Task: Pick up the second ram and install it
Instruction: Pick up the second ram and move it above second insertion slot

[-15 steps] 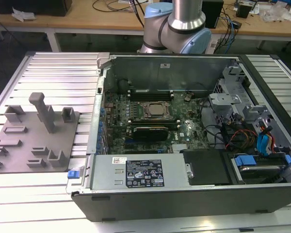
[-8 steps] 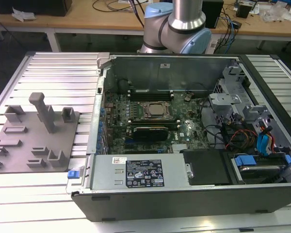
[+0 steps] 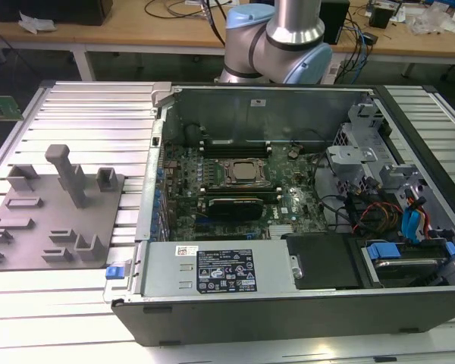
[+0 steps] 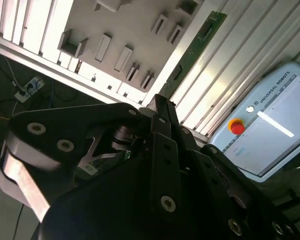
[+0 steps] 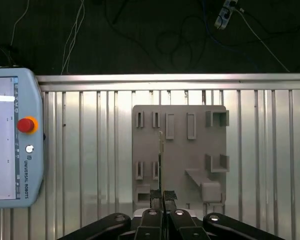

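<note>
Ram (image 4: 191, 54) between gripper (image 5: 162, 196) fingertips, above grey fixture plate (image 5: 177, 160)

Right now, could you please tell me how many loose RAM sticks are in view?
1. The second ram is clamped in the gripper above the grey fixture plate. A green strip at the exterior view's left edge may be that same stick; I cannot tell.

Green second ram (image 4: 194, 46), grey fixture plate (image 5: 177, 150) (plain)
</note>
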Controlling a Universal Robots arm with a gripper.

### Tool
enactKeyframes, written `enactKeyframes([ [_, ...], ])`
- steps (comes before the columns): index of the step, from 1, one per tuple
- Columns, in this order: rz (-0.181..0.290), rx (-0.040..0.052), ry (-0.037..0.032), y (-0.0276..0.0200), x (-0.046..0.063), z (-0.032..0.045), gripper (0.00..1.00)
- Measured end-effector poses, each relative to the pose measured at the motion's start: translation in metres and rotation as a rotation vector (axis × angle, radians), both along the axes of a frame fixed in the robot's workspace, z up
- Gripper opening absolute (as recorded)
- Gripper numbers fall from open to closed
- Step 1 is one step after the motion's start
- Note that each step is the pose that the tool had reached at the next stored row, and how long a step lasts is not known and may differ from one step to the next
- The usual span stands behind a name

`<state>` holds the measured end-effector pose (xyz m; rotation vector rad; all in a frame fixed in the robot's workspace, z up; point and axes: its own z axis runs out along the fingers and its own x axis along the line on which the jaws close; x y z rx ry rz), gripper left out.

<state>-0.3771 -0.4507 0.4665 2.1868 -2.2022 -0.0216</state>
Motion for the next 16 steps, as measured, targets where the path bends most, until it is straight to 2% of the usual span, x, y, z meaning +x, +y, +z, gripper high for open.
enactKeyframes([
  [7,0.000,0.0000,0.0001,0.0000,0.017,0.0000,0.09],
  [11,0.000,0.0000,0.0001,0.0000,0.031,0.0000,0.09],
  [13,0.000,-0.0001,0.0002,0.0000,0.042,0.0001,0.09],
  [16,0.000,-0.0001,0.0002,0.0000,0.048,0.0001,0.09],
])
